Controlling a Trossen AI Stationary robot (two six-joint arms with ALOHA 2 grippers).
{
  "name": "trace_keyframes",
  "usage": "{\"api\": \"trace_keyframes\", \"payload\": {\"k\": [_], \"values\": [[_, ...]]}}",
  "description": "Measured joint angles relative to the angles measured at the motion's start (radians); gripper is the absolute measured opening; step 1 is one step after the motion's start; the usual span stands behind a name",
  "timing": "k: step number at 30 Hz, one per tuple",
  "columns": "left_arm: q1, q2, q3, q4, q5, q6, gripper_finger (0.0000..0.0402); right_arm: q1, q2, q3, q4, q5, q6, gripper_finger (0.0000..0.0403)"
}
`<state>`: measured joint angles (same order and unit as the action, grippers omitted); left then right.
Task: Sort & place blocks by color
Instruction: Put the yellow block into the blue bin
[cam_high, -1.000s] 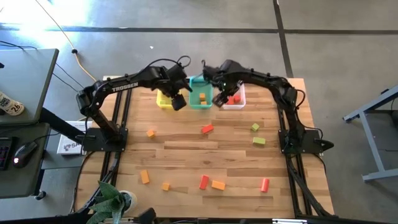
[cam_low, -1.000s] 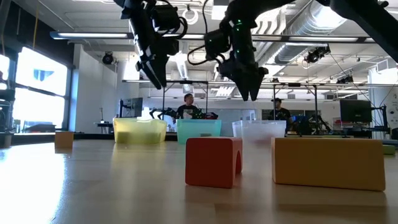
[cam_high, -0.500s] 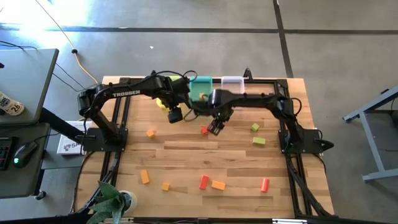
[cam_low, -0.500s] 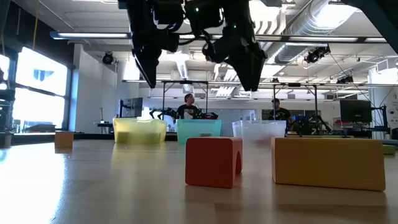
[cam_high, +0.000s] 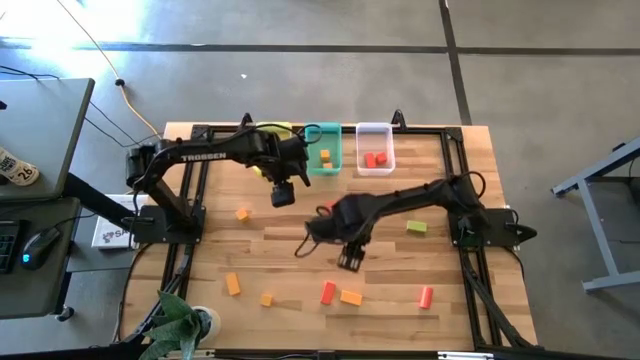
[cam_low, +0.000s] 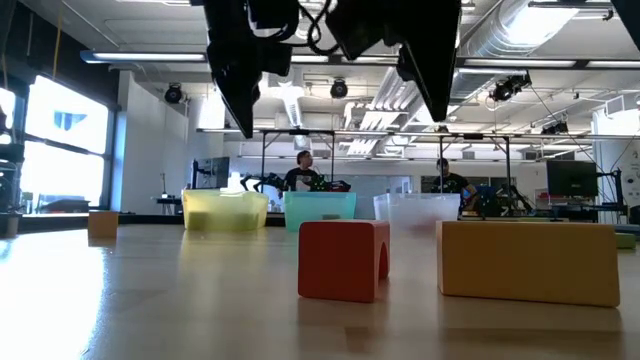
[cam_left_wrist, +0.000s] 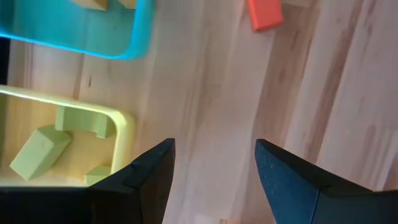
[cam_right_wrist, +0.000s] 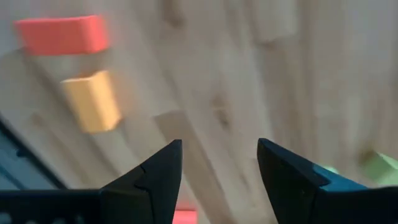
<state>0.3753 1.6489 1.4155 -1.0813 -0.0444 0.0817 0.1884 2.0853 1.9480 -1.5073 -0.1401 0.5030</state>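
Right claw (cam_high: 349, 259) open, empty, above table (cam_high: 300, 250) centre near red block (cam_high: 327, 292) and orange block (cam_high: 351, 297). Left claw (cam_high: 282, 194) open, empty, beside yellow bin (cam_left_wrist: 121, 134).

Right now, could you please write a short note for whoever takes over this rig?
Left claw: open, empty, in front of the yellow bin.
Right claw: open, empty, mid-table, above the loose red block and orange block.
Done: green pieces in the yellow bin, orange in the teal bin, red in the clear bin.
Left: three more orange blocks on the left side, two green blocks and a red block on the right.
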Motion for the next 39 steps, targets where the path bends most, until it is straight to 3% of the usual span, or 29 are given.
{"api": "trace_keyframes", "payload": {"k": [9, 15, 23, 39], "values": [[-0.041, 0.000, 0.000, 0.000, 0.000, -0.053, 0.0209, 0.139, 0.000, 0.000, 0.182, -0.030, 0.016, 0.0195], [-0.049, 0.000, 0.000, 0.000, 0.000, -0.083, 0.0209, 0.245, 0.000, 0.000, 0.293, 0.044, 0.037, 0.0195], [-0.049, 0.000, 0.000, -0.004, 0.000, -0.148, 0.0209, 0.337, 0.007, 0.000, 0.324, 0.157, 0.133, 0.0195], [-0.049, 0.000, 0.000, -0.023, -0.023, -0.157, 0.0209, 0.397, 0.181, -0.001, 0.336, 0.216, 0.305, 0.0195]]}}
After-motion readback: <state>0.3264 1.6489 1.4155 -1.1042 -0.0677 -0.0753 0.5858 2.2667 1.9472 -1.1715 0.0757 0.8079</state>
